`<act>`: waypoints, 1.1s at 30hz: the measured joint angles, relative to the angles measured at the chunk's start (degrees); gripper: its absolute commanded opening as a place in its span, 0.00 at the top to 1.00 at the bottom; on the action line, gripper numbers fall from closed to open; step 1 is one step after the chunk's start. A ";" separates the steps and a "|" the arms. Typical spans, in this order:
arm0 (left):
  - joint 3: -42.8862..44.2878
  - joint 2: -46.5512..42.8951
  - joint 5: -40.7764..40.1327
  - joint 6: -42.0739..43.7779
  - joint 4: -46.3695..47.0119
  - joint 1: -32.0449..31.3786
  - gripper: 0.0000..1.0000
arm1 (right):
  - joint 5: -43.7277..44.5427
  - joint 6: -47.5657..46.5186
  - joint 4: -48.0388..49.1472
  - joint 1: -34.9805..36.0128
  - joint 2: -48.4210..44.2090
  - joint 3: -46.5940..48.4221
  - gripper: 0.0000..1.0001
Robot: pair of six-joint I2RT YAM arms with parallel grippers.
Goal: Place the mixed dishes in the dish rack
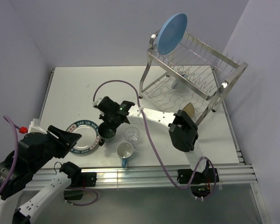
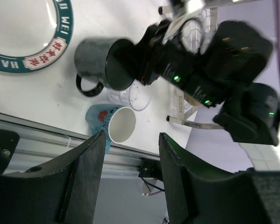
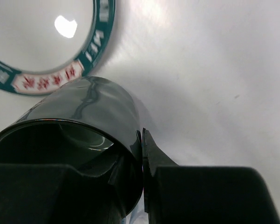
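dark mug [image 3: 84, 112] in right pincer [image 3: 140, 156]; one white mug [image 1: 125, 151], one glass [image 1: 132, 135], one lettered plate [image 1: 84, 138]; left pincer [image 2: 131, 149] half open.

small plate [image 1: 82, 138] left of glass [image 1: 132, 135], rack [image 1: 223, 63] behind them, large plate [image 1: 172, 33] in its upper tier

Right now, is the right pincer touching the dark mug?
Touching. In the right wrist view, a finger of the right pincer presses against the dark mug at its rim, no gap.
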 measured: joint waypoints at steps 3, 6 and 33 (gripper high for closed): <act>0.28 1.73 1.86 0.26 1.55 0.00 0.45 | 2.93 -0.24 -0.50 0.00 -0.85 5.25 1.00; 1.86 5.16 5.84 0.59 5.29 0.00 0.43 | 5.92 -0.59 -0.76 -0.22 -3.85 9.92 1.00; -4.59 38.62 44.04 -25.68 83.67 -15.15 0.30 | 16.13 -6.03 12.72 -6.36 -69.53 -33.62 1.00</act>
